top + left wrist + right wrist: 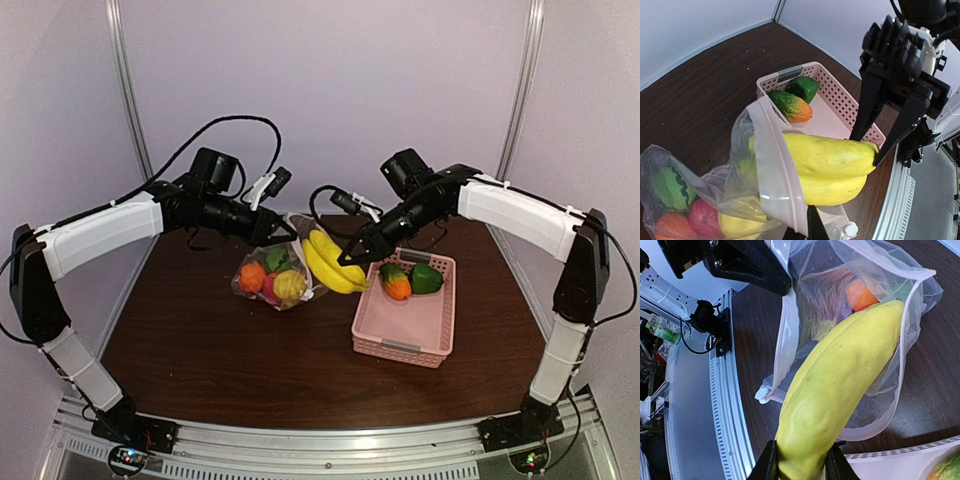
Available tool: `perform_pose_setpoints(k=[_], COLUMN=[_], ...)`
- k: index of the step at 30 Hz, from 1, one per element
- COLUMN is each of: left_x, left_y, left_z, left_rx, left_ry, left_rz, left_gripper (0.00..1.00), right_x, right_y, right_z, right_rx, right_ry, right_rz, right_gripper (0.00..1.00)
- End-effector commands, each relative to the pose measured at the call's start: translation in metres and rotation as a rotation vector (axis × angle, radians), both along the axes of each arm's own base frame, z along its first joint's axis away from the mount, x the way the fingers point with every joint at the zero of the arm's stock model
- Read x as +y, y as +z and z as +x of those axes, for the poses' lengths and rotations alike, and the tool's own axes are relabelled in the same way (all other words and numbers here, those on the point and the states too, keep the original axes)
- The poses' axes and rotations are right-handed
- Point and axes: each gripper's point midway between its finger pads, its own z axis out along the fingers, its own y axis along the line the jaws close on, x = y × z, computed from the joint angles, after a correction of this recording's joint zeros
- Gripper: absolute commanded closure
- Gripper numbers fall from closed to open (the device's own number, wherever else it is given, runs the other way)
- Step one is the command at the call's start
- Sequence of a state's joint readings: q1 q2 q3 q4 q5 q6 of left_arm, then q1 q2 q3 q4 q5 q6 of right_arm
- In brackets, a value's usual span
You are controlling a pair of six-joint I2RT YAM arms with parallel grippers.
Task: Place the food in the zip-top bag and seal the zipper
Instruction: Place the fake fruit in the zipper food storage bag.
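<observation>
Status: mid-task, loading partly done.

- zip-top bag (740, 131) lies on the tabletop (200, 340), mouth lifted open. Left gripper (272, 233) fingers pinch the mouth edge.
- Inside the bag: orange (252, 276), lemon (290, 286), red apple (702, 217), striped ball (670, 187).
- Right gripper (865, 151) fingers clamp the banana (825, 160) at its near end. The far tip is past the mouth, most of its length outside.
- Pink basket (400, 342) holds the green pepper (428, 277) and a green-orange piece (396, 284).
- zipper (774, 170) unsealed.

Left to do, as judged: finish the banana, transfer two pieces, close the zipper.
</observation>
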State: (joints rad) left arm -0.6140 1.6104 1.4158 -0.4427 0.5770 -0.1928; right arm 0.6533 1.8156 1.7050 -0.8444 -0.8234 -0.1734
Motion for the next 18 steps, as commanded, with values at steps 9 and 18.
perform_pose_setpoints(k=[9,18], left_x=[-0.011,-0.013], left_y=[0.008,0.000], left_z=[-0.008,-0.006], left_rx=[0.010,0.032], left_ry=[-0.082,-0.083], left_rz=[-0.061,-0.053], left_gripper=[1.00,1.00], right_x=[0.029,0.038], right_y=[0.020,0.024], right_z=[0.043,0.049], right_rx=[0.062,0.173], right_ry=[-0.132,-0.258], right_rz=[0.050,0.084], right_gripper=[0.87,0.88])
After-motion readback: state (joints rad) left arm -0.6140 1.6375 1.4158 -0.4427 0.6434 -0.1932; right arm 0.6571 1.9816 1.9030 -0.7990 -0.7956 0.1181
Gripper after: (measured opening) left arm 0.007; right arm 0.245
